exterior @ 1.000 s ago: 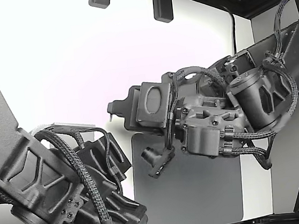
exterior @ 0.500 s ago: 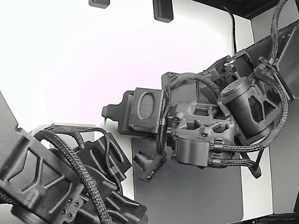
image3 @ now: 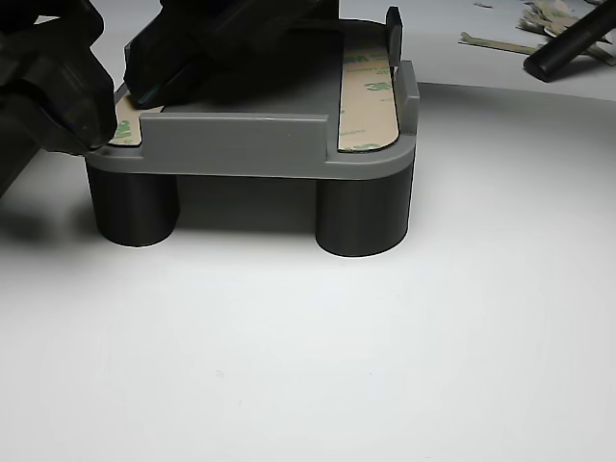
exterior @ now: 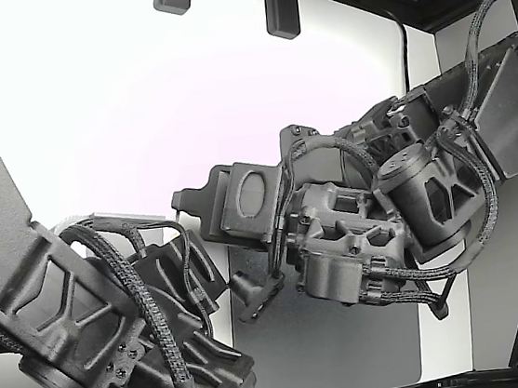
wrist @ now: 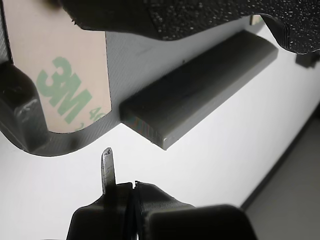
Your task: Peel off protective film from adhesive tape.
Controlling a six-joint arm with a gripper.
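Wrist view: hand closed, empty, near tape.

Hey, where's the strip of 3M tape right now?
In the wrist view the 3M tape strip lies on the grey part, just beyond the pincer tip. In the other view it runs along the part's right-hand side.

Grey mat (flat) on white table
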